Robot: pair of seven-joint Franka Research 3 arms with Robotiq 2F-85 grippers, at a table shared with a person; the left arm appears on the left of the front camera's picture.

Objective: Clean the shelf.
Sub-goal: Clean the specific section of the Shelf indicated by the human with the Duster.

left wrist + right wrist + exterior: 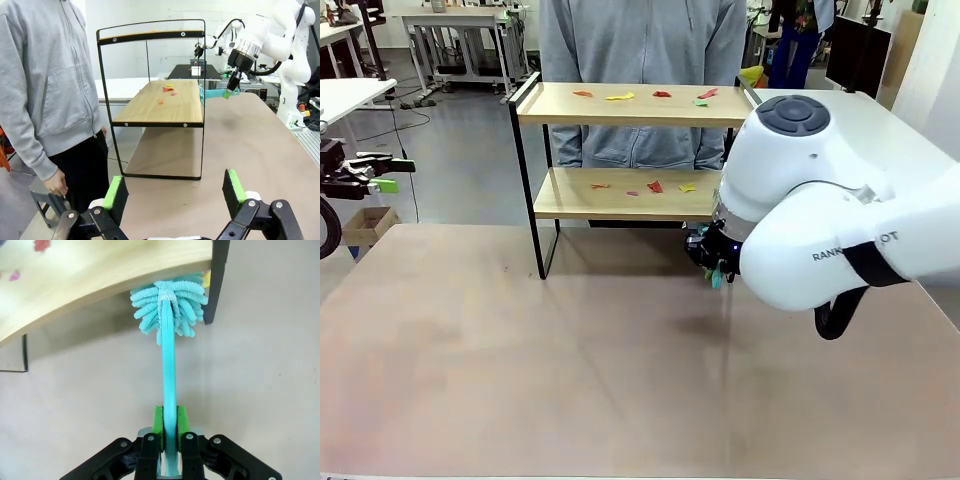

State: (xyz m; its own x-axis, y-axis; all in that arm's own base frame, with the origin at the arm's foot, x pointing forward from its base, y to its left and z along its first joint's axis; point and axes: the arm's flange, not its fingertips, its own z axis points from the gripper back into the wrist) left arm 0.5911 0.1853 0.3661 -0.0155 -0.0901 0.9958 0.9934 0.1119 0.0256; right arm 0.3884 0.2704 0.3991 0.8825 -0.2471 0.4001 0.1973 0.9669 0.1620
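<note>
In the front view, the shelf [550, 105] stands in the upper middle of the frame, with a person [640, 40] behind it. Small coloured scraps [655, 186] lie on both boards. The right gripper [712, 262] is right of centre, beside the right end of the lower board. The left gripper [382, 175] waits at the left edge, away from the work.

In the left wrist view, the left gripper [175, 192] is at the bottom with its jaws wide apart and nothing between them. The shelf fills the middle of the frame, and a teal duster [215, 94] reaches toward the far corner of its lower board.

In the right wrist view, the right gripper [170, 422] is clenched firmly on the duster handle. The fluffy head [170, 302] sits at the board's edge, just beside the black post [217, 280], and seems partly under the board.

I think the head must first come a little higher, above the edge. Then a slow, flat sweep along the board, away from the post, should gather the scraps without scattering them.
</note>
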